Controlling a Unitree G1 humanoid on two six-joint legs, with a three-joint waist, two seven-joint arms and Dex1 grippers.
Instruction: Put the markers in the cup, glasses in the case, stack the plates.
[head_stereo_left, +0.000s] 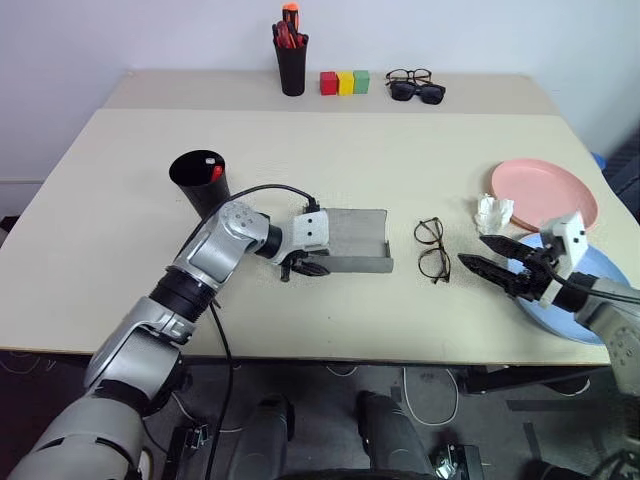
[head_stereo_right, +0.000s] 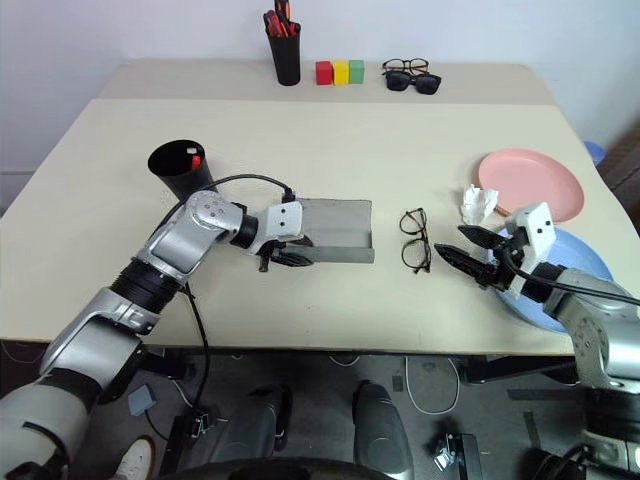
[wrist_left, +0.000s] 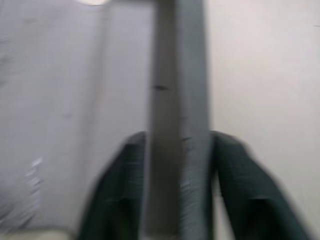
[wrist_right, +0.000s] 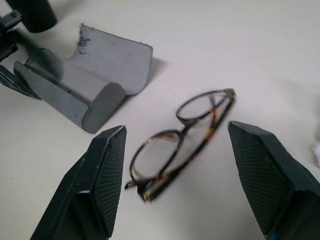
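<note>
The left gripper (head_stereo_left: 305, 266) is at the near left corner of the grey case (head_stereo_left: 352, 238), and in the left wrist view its two fingers (wrist_left: 117, 185) sit one on each side of the case's front wall, closing on it. The case lies open in the middle of the table (head_stereo_left: 300, 170). The glasses (head_stereo_left: 432, 250) lie folded just to the right of the case, not touching it. The right gripper (head_stereo_left: 497, 258) hangs a little to the right of the glasses with its fingers spread wide and nothing in them. The black cup (head_stereo_left: 200, 180) stands to the far left of the case, with a red marker (head_stereo_left: 215, 172) in it. The pink plate (head_stereo_left: 545, 192) is far right and the blue plate (head_stereo_left: 590, 290) is under the right arm – they are not stacked yet. What could go wrong? The thin glasses lie flat, so the right fingers might scrape the table and push them away. And if the left pinch slips, the light case could slide or tip when the glasses go in.
</note>
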